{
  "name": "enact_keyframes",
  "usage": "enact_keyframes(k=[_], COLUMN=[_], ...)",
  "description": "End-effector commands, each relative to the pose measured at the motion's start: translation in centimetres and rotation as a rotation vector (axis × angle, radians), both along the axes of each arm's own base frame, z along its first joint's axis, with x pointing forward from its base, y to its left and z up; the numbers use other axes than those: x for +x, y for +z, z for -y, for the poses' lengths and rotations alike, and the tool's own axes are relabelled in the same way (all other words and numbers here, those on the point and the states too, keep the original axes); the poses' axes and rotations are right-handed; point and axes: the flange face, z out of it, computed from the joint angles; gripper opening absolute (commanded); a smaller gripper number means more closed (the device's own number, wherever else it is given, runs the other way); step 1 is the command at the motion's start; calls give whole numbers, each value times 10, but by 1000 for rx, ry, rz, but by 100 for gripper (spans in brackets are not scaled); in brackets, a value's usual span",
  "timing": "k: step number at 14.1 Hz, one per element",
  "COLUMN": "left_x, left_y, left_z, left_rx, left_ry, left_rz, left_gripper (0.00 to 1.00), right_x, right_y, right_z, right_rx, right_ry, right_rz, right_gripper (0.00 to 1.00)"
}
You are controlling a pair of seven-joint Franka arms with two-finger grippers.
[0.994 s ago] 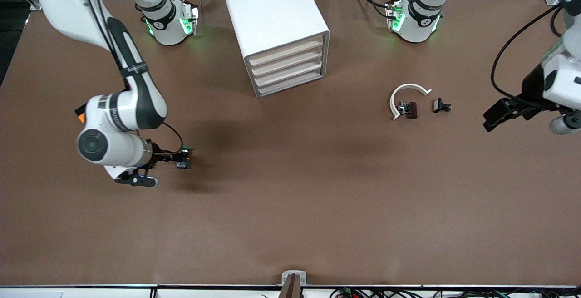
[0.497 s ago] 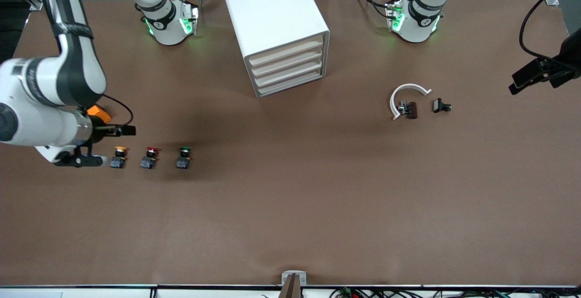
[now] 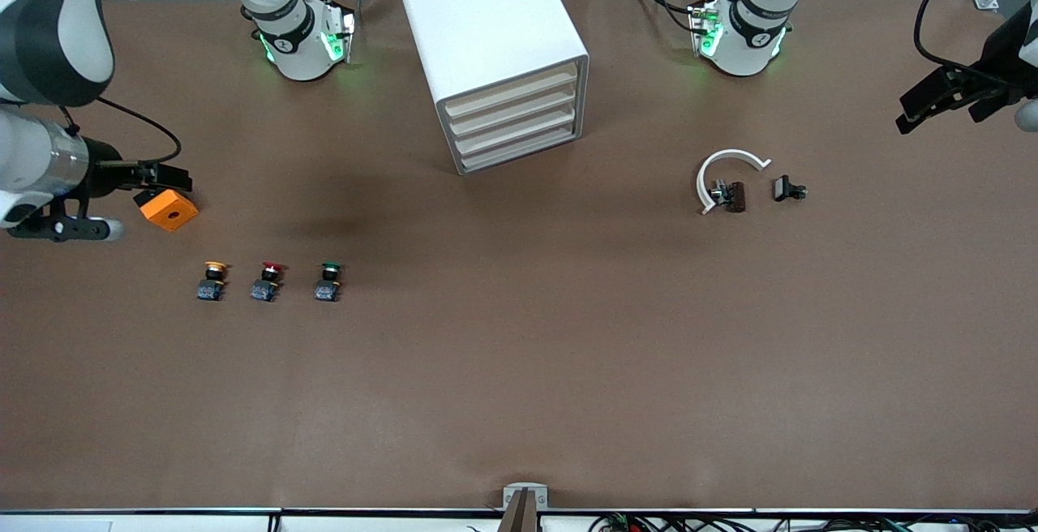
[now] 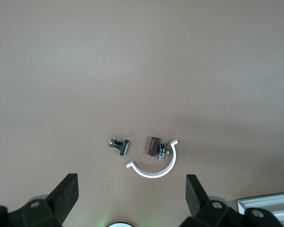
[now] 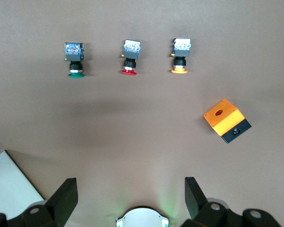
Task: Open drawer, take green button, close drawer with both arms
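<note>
The green-capped button [image 3: 328, 282] stands on the table, free, at the end of a row of three; it also shows in the right wrist view [image 5: 75, 59]. The white drawer cabinet [image 3: 503, 53] stands at the table's middle, nearer the bases, with all its drawers shut. My right gripper [image 3: 166, 177] is open and empty, up over the table beside an orange block [image 3: 168, 209], apart from the button row. Its jaws stand wide in the right wrist view [image 5: 128, 198]. My left gripper [image 3: 924, 106] is open and empty over the left arm's end of the table, shown wide in the left wrist view [image 4: 131, 198].
A red-capped button [image 3: 266, 282] and a yellow-capped button [image 3: 212, 282] stand beside the green one. A white C-shaped ring [image 3: 726, 171], a brown part [image 3: 735, 196] and a small black clip [image 3: 787, 189] lie toward the left arm's end.
My right gripper has left the green button and drawn back toward the right arm's end, uncovering the red and yellow buttons and the orange block. My left gripper has moved toward the bases.
</note>
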Motion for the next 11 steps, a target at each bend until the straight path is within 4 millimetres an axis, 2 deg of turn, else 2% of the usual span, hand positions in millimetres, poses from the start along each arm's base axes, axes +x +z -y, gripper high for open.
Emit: enact_keyframes(k=[1, 3, 7, 9, 11], left_x=[-15, -12, -7, -7, -8], left_y=[1, 4, 2, 3, 3], left_z=[-1, 4, -1, -2, 2], left_rx=[-24, -24, -19, -14, -8], left_ry=[-11, -71, -109, -115, -133], left_rz=[-14, -8, -15, -14, -14], left_gripper=[100, 100, 100, 100, 100], right_x=[-10, -9, -7, -8, -11], right_y=[27, 35, 96, 112, 114], right_z=[0, 3, 8, 2, 2], right_rx=[-26, -42, -66, -86, -83], right_ry=[-46, -48, -137, -207, -204], right_rz=[-24, -9, 79, 99, 84], right_gripper=[100, 100, 100, 100, 100])
